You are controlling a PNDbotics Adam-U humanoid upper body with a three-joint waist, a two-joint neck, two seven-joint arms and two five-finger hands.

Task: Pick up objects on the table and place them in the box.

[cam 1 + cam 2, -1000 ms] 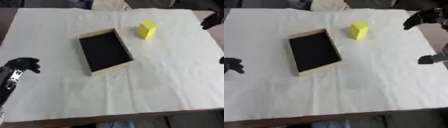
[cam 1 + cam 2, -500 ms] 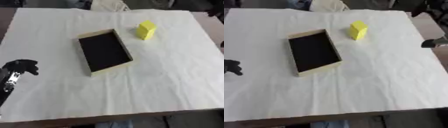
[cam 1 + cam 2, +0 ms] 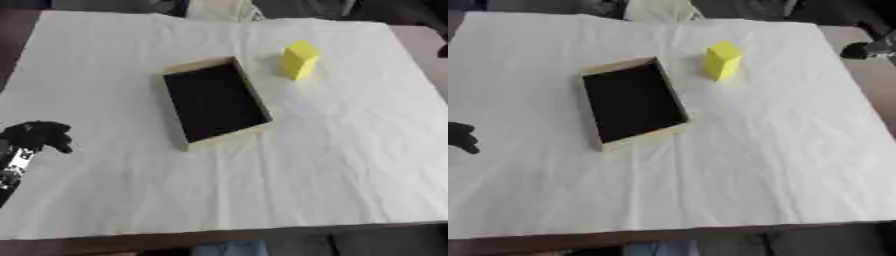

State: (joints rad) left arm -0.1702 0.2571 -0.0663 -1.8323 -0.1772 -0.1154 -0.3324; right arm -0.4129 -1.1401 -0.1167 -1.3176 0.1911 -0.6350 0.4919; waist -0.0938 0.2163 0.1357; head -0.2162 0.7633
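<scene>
A yellow block stands upright on the white cloth, just right of the box's far corner. The shallow tan box, black inside, lies askew in the middle of the table with nothing in it. My left hand hovers low at the left edge, well clear of the box, its fingers curled and holding nothing. Only a dark bit of my right hand shows at the upper right edge, off the cloth and to the right of the block; its shape is hidden.
A white wrinkled cloth covers the table. Brown table edge shows along the right side and the front. A pale cloth bundle lies beyond the far edge.
My right hand has pulled away from the upper right of the cloth towards the edge of view. My left hand has sunk slightly. Box and block have not moved.
</scene>
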